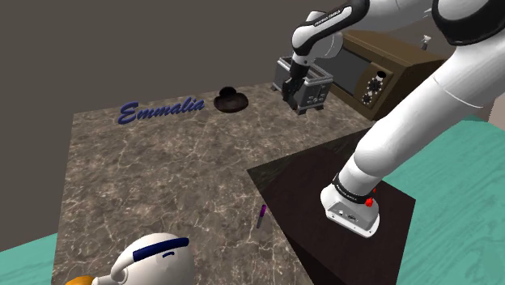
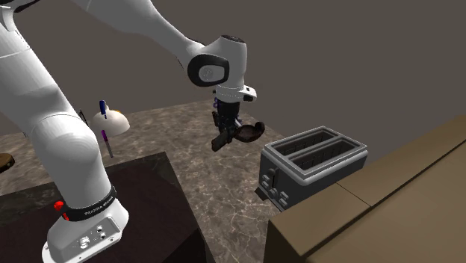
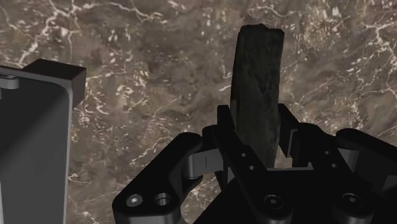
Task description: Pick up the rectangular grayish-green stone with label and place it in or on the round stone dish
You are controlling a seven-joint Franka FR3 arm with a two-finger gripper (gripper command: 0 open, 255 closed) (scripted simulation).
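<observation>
Since the gripper (image 2: 225,131) is clenched on the stone (image 3: 257,79), with one finger pressed on each broad face, the step in hand is most likely the carry to the dish (image 1: 231,100). The stone hangs in the air above the marbled counter (image 1: 162,178), just in front of the toaster (image 2: 314,157) and clear of it.

To do this well, the arm should travel toward the shoulder view's left, where the dark round dish sits on the counter near the blue lettering (image 1: 162,110). It should keep height until the stone is over the middle of the dish, because the stone sticks out sideways from the fingertips and its free end could catch the rim on a shallow approach. Lowering should be slow, and the fingers should part only when the stone rests in the bowl or close above it. Otherwise the slab may topple out over the edge.

The stone is a long, flat, dark slab, close to black here, and I cannot make out any label. Its long axis runs across the fingers, so it sticks out sideways over the counter. In the second exterior view it lies nearly level. The fingers grip it near one end, and the rough free end juts out to the side.
</observation>
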